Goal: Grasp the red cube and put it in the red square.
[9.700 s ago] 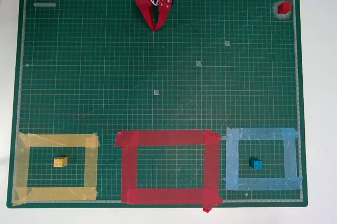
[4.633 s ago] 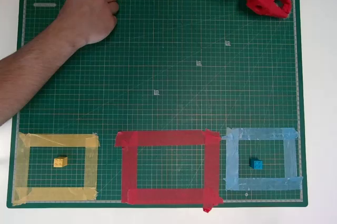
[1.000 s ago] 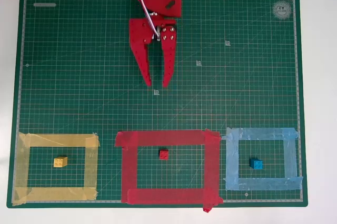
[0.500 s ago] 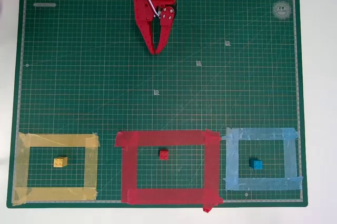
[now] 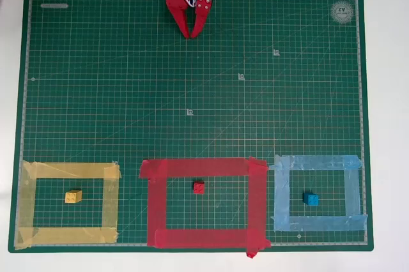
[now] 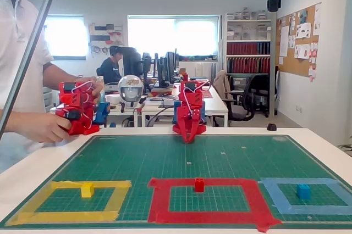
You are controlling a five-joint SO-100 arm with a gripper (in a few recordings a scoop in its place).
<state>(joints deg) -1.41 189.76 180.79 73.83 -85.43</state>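
Observation:
The red cube (image 5: 199,187) (image 6: 199,184) rests on the green mat inside the red square (image 5: 160,202) (image 6: 159,201), a little above the middle in the overhead view. It stands free, with nothing touching it. My red gripper (image 5: 190,36) (image 6: 188,139) is folded back at the mat's far edge, far from the cube. Its fingers meet at the tips, shut on nothing.
A yellow block (image 5: 73,196) lies in the yellow tape frame (image 5: 25,202) at left. A blue block (image 5: 311,198) lies in the light blue tape frame (image 5: 278,195) at right. A person stands at the table's left in the fixed view.
The gripper has pulled back from mid-mat to the far edge and closed its fingers. The red cube stays put inside the red square.

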